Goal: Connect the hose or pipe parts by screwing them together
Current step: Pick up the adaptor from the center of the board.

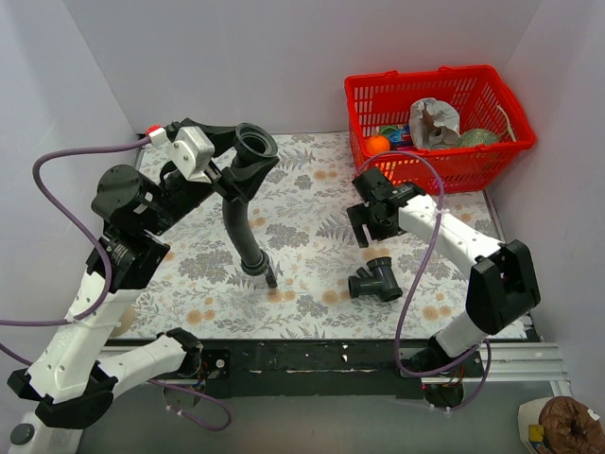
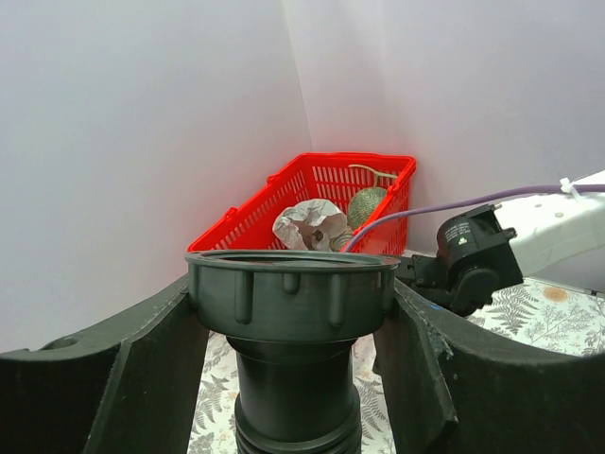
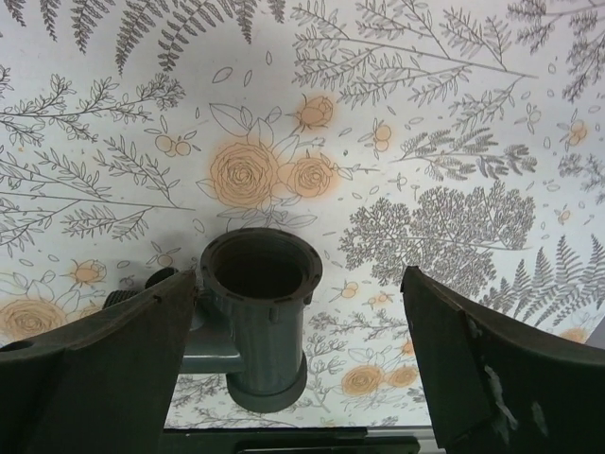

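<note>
Hose (image 1: 242, 227) hangs upright, clamped by its collar in left gripper (image 1: 233, 177) jaws, lower end on tabletop (image 1: 312, 180). T-fitting (image 1: 376, 281) lies under right gripper (image 1: 363, 216), jaws spread wide, empty. Should descend centred, grip fitting's barrel, leave one opening free.

The hose (image 1: 244, 227) showed black, smooth along its length and ribbed at the collar. The T-fitting (image 1: 376, 281) was dark grey, plain all over. The desk (image 1: 312, 189) wore a white cloth printed with grey ferns and leaves and pale orange roses. The basket (image 1: 454, 168) blazed red, an open lattice. In it were an orange ball (image 1: 377, 144), a crumpled silver wrapper (image 1: 435, 121) and a netted green melon (image 1: 479, 137). The cable (image 2: 529, 192) ran purple.
</note>
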Available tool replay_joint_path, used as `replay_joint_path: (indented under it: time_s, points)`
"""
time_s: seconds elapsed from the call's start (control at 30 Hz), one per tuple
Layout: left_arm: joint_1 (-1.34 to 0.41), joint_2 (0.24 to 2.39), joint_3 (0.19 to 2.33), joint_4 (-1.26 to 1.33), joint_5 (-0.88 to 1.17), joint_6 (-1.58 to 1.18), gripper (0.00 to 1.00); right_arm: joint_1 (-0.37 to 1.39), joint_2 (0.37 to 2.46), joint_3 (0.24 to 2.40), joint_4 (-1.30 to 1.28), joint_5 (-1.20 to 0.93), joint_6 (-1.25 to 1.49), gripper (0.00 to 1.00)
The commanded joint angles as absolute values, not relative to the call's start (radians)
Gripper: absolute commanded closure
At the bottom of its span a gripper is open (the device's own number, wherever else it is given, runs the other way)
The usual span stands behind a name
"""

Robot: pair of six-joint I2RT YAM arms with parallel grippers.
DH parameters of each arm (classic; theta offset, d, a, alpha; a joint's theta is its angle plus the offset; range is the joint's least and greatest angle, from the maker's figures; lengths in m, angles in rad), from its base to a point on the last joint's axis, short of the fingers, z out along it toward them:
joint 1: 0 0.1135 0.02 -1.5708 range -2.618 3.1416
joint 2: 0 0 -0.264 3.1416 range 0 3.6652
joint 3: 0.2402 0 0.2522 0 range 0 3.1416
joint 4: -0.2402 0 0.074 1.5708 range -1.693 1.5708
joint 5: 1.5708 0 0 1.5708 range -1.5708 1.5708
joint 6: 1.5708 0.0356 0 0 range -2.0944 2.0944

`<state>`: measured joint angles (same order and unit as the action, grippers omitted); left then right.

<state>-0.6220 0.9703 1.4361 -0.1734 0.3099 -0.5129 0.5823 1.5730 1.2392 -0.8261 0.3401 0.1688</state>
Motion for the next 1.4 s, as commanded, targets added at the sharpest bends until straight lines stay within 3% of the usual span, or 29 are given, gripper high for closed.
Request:
replay_joint_path:
  time_s: [0.0,0.23,0.5,0.6,0.73,0.9,1.0,1.1,1.37]
  points:
    - [-0.62,0.94,1.465,-0.141,0.321,-0.506,0.83,0.577,1.499,1.214,-0.907,0.333,0.279,0.03]
    - [-0.62,0.942,1.47,-0.141,0.328,-0.506,0.83,0.577,1.376,1.071,-0.851,0.223,0.307,0.02]
    - [-0.62,0.93,1.468,-0.141,0.328,-0.515,0.83,0.569,1.419,0.956,-0.798,0.175,0.313,0.02]
    - [-0.62,0.927,1.47,-0.143,0.33,-0.518,0.83,0.555,1.446,0.914,-0.762,0.161,0.314,0.05]
    - [-0.62,0.919,1.476,-0.152,0.333,-0.518,0.8,0.546,1.479,0.865,-0.716,0.132,0.314,0.21]
    - [-0.62,0.923,1.489,-0.17,0.33,-0.506,0.8,0.543,1.499,0.828,-0.703,0.12,0.333,0.26]
    - [-0.62,0.923,1.485,-0.172,0.327,-0.5,0.8,0.538,1.486,0.819,-0.684,0.114,0.348,0.47]
    - [-0.62,0.92,1.479,-0.172,0.33,-0.5,0.8,0.531,1.488,0.837,-0.672,0.103,0.368,0.98]
    - [-0.62,0.914,1.465,-0.173,0.339,-0.495,0.79,0.52,1.496,1.08,-0.704,0.06,0.361,0.99]
